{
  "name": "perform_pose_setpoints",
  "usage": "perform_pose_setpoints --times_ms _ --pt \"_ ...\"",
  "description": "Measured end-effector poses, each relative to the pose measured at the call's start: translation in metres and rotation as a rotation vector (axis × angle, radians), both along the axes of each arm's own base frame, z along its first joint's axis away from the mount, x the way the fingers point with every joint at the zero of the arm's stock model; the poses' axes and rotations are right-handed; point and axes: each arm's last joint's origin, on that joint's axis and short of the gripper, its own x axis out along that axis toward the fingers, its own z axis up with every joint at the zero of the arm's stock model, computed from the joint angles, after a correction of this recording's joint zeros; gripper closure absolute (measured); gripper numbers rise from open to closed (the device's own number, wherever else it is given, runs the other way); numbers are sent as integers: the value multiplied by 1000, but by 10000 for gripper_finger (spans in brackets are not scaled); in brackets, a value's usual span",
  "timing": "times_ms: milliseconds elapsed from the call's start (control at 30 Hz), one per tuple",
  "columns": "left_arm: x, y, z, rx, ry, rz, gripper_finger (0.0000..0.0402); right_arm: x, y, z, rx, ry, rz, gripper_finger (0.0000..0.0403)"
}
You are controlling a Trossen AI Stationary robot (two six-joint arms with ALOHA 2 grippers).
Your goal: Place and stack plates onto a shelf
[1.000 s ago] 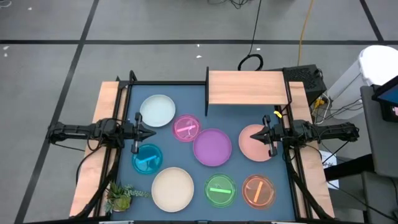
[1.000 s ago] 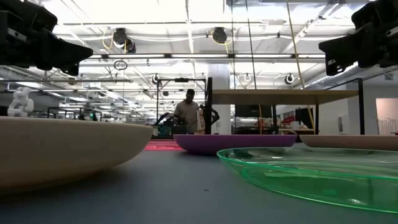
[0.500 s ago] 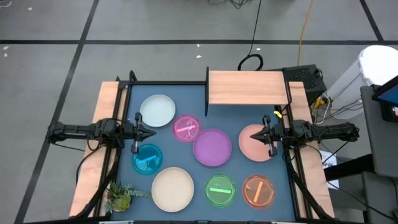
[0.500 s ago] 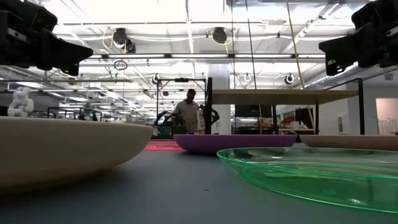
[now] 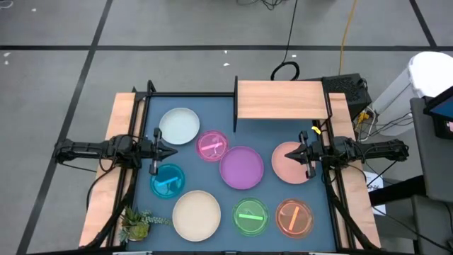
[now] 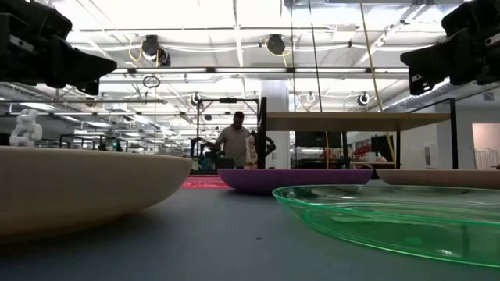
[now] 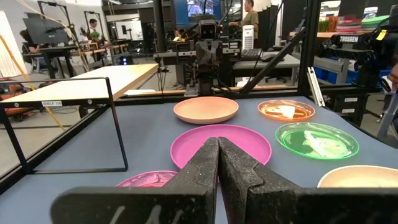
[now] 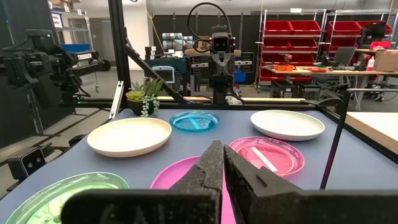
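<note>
On the blue table (image 5: 276, 191) we count eight plates, none yet on the shelf (image 5: 282, 99), which stands empty at the table's far edge. White-blue plate (image 5: 179, 126) sits nearest the left end effector (image 5: 174, 149), whose fingers are pressed together and hold nothing, hovering between that plate and the teal plate (image 5: 167, 180). Small pink plate (image 5: 212, 145) touches the purple plate (image 5: 242, 167) at centre. Right end effector (image 5: 289, 156), likewise pressed together and empty, hangs over the salmon plate (image 5: 291, 163). Cream plate (image 5: 197, 214), green plate (image 5: 251, 215) and orange plate (image 5: 294, 217) line the near edge. We note a small plant (image 5: 136, 223) at the near left corner.
</note>
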Motion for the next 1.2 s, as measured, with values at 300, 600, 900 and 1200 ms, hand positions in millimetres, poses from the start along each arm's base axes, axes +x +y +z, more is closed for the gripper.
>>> perform_pose_setpoints --times_ms 300,600,900,1200 --pt "0 0 0 0 0 0 387 1 -1 0 19 22 -28 403" --pt "0 0 0 0 0 0 387 12 -3 52 -18 78 -136 403" --pt "0 0 0 0 -1 0 387 48 1 126 -46 118 -131 403" --pt "0 0 0 0 0 0 387 79 5 177 -17 139 -129 403"
